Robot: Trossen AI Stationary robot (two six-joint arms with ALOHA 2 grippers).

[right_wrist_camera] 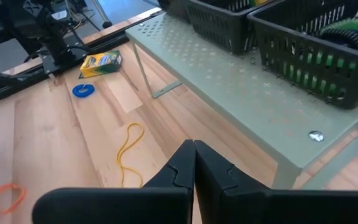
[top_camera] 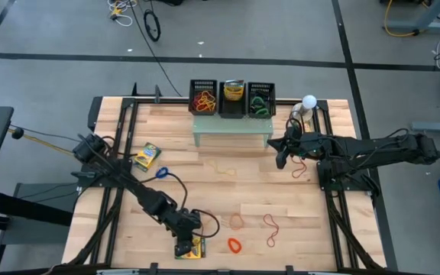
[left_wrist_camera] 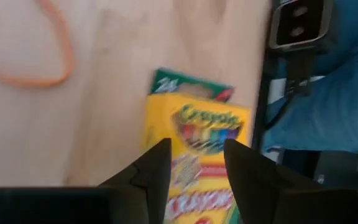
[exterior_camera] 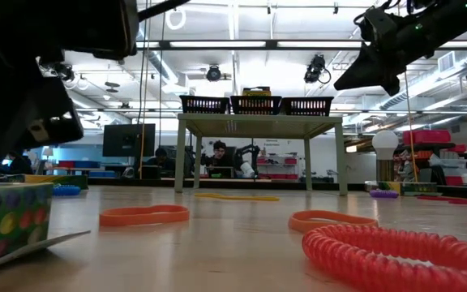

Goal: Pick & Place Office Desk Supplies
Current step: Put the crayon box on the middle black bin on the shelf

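A yellow-and-green crayon box point(left_wrist_camera: 197, 134) lies flat on the wooden table near its front edge point(top_camera: 195, 247). My left gripper point(left_wrist_camera: 196, 163) hangs over it, open, pointing down at a slant, one finger over each long side of the box. I cannot tell whether the fingers touch it. A second crayon box point(top_camera: 147, 156) lies at the left, with a blue band point(top_camera: 161, 173) beside it. Loose orange bands point(top_camera: 237, 221) and red bands point(top_camera: 272, 229) lie on the table. My right gripper point(right_wrist_camera: 194, 163) is shut and empty, held above the table in front of the pale green stand point(top_camera: 231, 128).
Three black baskets point(top_camera: 234, 99), the outer two holding bands, stand on the stand at the far edge, with a white ball-topped object point(top_camera: 308, 101) to their right. A yellow band point(right_wrist_camera: 129, 149) lies mid-table. An orange band point(left_wrist_camera: 36, 56) lies near the front box. Black frame rails point(top_camera: 342, 221) run along both sides.
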